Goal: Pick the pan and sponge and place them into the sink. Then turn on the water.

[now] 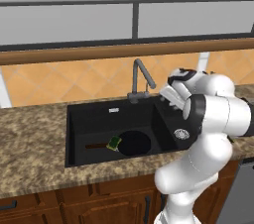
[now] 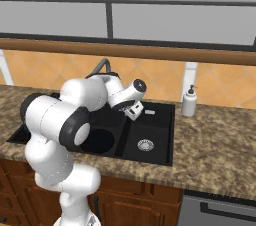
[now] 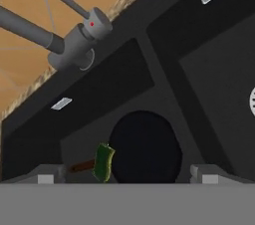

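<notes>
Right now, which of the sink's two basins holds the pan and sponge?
The larger basin, by the faucet, holds the pan and sponge; the smaller basin shows only its drain.

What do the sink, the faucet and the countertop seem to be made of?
The sink: matte black, with no shine, perhaps composite. The faucet: smooth dark grey, likely metal. The countertop: speckled brown and beige, like polished granite. All rendered, so uncertain.

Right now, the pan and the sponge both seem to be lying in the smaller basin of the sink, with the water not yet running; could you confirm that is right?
Not quite: the pan and the sponge lie in the larger basin of the sink, as the left base view shows; the smaller basin holds only its silver drain. The rest stands: no stream falls from the faucet.
</notes>
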